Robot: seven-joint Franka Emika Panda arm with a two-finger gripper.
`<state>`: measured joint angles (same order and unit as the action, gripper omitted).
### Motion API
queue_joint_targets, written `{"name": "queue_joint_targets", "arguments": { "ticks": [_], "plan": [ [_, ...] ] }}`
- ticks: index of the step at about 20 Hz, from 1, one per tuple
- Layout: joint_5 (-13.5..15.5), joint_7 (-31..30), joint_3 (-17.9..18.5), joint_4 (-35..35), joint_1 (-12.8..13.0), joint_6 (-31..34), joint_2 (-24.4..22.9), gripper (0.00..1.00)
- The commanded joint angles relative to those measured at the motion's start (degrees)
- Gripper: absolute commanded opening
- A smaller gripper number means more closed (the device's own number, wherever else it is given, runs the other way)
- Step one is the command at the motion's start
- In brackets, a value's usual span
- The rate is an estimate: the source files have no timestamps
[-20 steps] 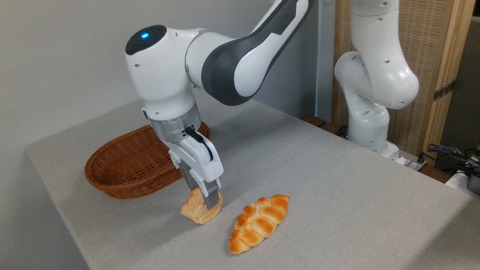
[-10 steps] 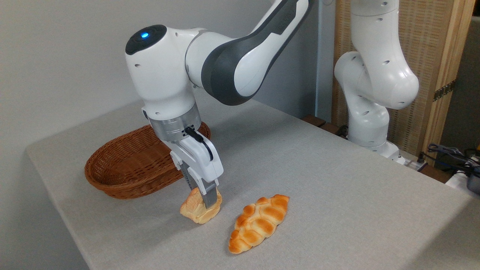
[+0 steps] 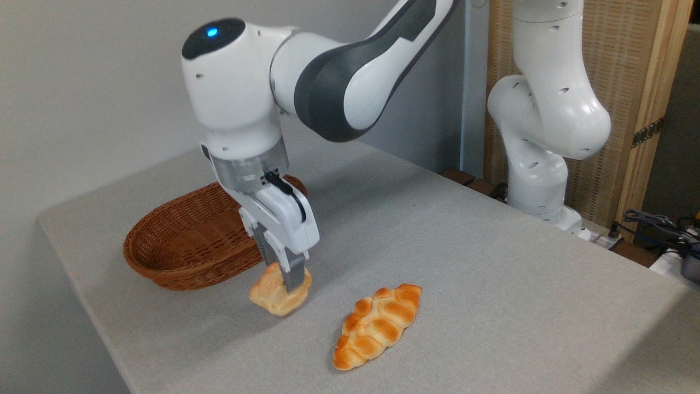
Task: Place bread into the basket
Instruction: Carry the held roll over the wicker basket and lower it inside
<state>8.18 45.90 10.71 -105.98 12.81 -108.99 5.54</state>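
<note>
Hanging between the fingers of the white two-finger pincer (image 3: 285, 282), clamped on it, the small pale golden-yellow bun (image 3: 278, 294) sits just above the grey cloth-covered surface (image 3: 465, 262), just beside the reddish-brown woven wicker basket (image 3: 188, 238).

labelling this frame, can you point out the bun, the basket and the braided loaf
bun (image 3: 268, 295), fixed camera, its pale left side beside the finger
basket (image 3: 164, 273), fixed camera, its front woven wall
braided loaf (image 3: 377, 324), fixed camera, its ridged top
</note>
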Motion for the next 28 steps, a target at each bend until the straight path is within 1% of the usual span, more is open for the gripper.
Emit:
{"name": "queue_joint_targets", "arguments": {
  "ticks": [1, 2, 5, 7, 8, 9, 10, 11, 13, 14, 15, 16, 28],
  "plan": [
    [4.9, 0.68, -1.11, 2.61, 0.29, -0.08, -1.76, 0.29],
    [6.13, 0.51, -2.34, 3.23, 0.2, -0.17, -1.76, 0.29],
    [7.99, 0.6, -5.42, 3.5, 0.2, -2.01, -1.67, 0.31],
    [10.09, -0.54, -6.92, 4.02, 0.2, -2.63, -1.58, 0.33],
    [10.54, -1.5, -7.88, 4.64, 0.2, -2.72, -1.15, 0.34],
    [10.63, -2.73, -8.76, 5.08, 0.2, -3.07, -0.79, 0.4],
    [10.54, -4.31, -9.47, 5.69, 0.2, -3.5, 0.17, 0.5],
    [10.45, -5.54, -10.35, 6.05, 0.2, -3.77, 0.79, 0.56],
    [9.67, -5.56, -11.84, 6.31, 0.2, -4.21, 2.1, 0.86],
    [9.66, -5.56, -11.94, 6.31, 0.2, -4.56, 2.72, 0.94],
    [9.58, -5.64, -12.28, 6.31, 0.29, -5.09, 3.07, 0.98],
    [9.57, -5.73, -12.81, 6.31, 0.29, -5.44, 3.25, 1.0],
    [9.66, -5.73, -12.9, 6.31, 0.2, -5.97, 3.17, 1.0]
  ]
}}
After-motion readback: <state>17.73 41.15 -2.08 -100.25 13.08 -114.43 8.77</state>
